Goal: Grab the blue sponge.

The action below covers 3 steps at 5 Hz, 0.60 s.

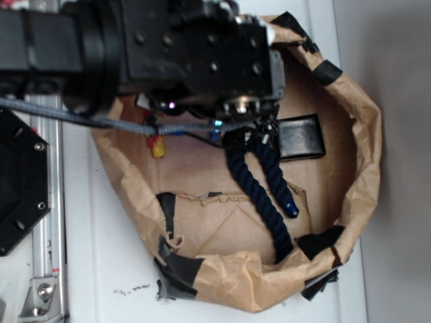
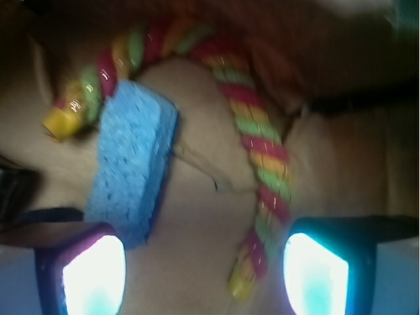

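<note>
The blue sponge (image 2: 133,172) is a light sky-blue porous slab lying on brown paper in the wrist view, left of centre. Its lower end reaches the left fingertip (image 2: 92,275). My gripper (image 2: 203,275) is open, its two glowing pads wide apart, with bare paper and the tip of a multicoloured rope (image 2: 259,170) between them. The sponge lies mostly above the left pad, not between the pads. In the exterior view the arm (image 1: 168,54) covers the sponge, so it is hidden there.
A brown paper bag (image 1: 350,101) with black tape patches forms a walled bin. Inside lie a dark navy twisted rope (image 1: 266,192) and a black wallet-like box (image 1: 301,136). A yellow rope end (image 1: 157,146) peeks below the arm. A metal rail (image 1: 47,202) runs on the left.
</note>
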Each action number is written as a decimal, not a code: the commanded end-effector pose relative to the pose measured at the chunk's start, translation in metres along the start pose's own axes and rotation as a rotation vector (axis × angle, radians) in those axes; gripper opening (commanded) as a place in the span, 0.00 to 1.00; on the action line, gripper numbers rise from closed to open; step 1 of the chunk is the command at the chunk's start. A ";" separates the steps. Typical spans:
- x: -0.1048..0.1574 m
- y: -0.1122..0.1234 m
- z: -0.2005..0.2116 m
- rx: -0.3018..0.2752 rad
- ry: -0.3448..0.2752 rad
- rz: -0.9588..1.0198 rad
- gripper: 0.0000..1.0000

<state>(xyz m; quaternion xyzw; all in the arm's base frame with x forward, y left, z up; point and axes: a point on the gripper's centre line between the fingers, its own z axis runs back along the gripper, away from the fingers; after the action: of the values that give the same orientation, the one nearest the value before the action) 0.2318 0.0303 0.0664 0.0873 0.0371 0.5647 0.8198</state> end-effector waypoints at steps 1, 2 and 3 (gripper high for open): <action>0.038 0.019 -0.013 -0.118 -0.064 -0.064 1.00; 0.059 -0.005 -0.029 -0.188 -0.125 -0.215 1.00; 0.068 -0.020 -0.034 -0.167 -0.123 -0.211 1.00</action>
<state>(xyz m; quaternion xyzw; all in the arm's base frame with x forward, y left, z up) 0.2785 0.0733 0.0241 0.0515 -0.0368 0.4567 0.8874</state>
